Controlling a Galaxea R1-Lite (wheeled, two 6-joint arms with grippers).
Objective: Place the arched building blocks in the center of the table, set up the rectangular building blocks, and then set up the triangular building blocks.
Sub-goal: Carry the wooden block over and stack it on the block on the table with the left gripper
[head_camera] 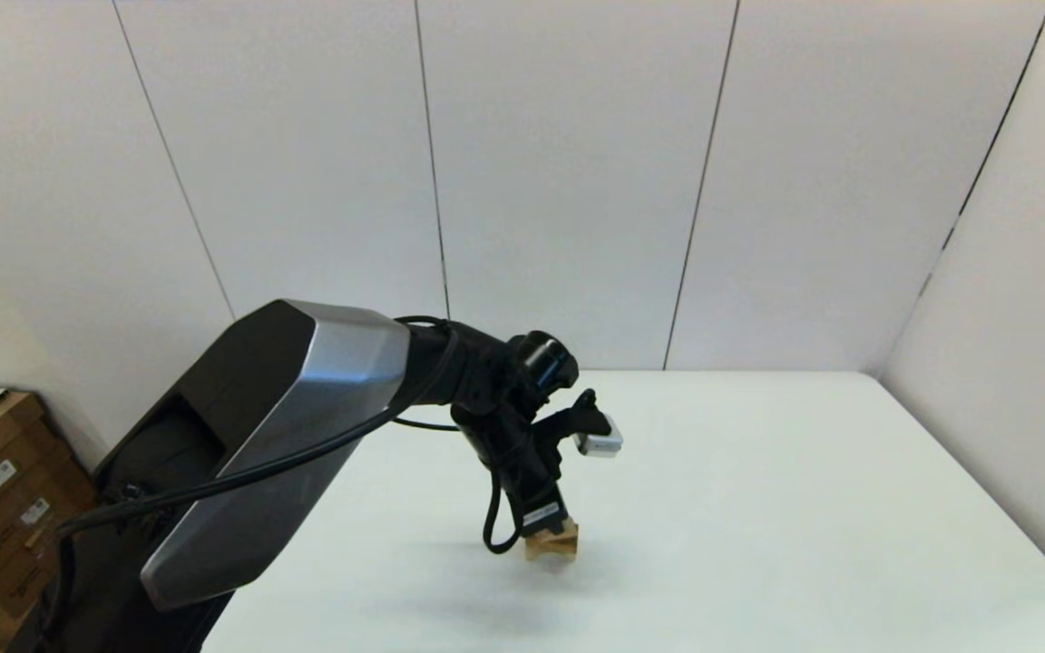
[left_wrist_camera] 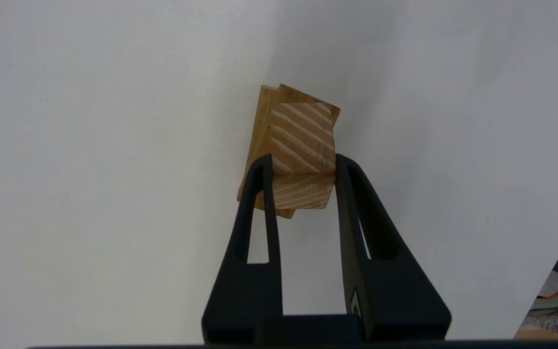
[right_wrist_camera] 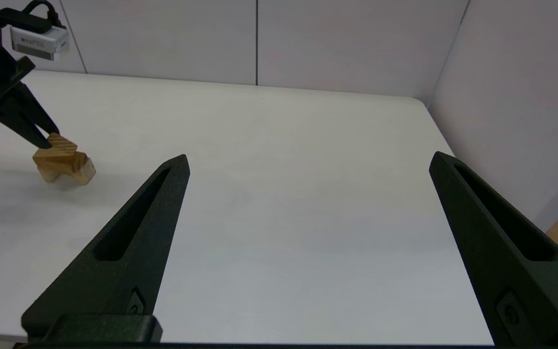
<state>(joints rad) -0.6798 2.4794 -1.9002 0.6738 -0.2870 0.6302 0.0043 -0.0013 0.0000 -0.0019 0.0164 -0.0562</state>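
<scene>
The left claw (left_wrist_camera: 303,167) was closed on the triangular building blocks (left_wrist_camera: 303,145), a small wedge of tan wood with striped grain. The wedge rested on the arched building blocks (right_wrist_camera: 66,169), a chunky pale wooden piece on the smooth white table (head_camera: 804,508), at about 7 o'clock from the table's middle. The right claw (right_wrist_camera: 308,165) hung wide open and empty, at about 4 o'clock from the blocks.

The white tabletop (head_camera: 758,508) has rounded corners and meets pale wall panels at its far edge. An arched wooden block (right_wrist_camera: 68,167) rests on it.
</scene>
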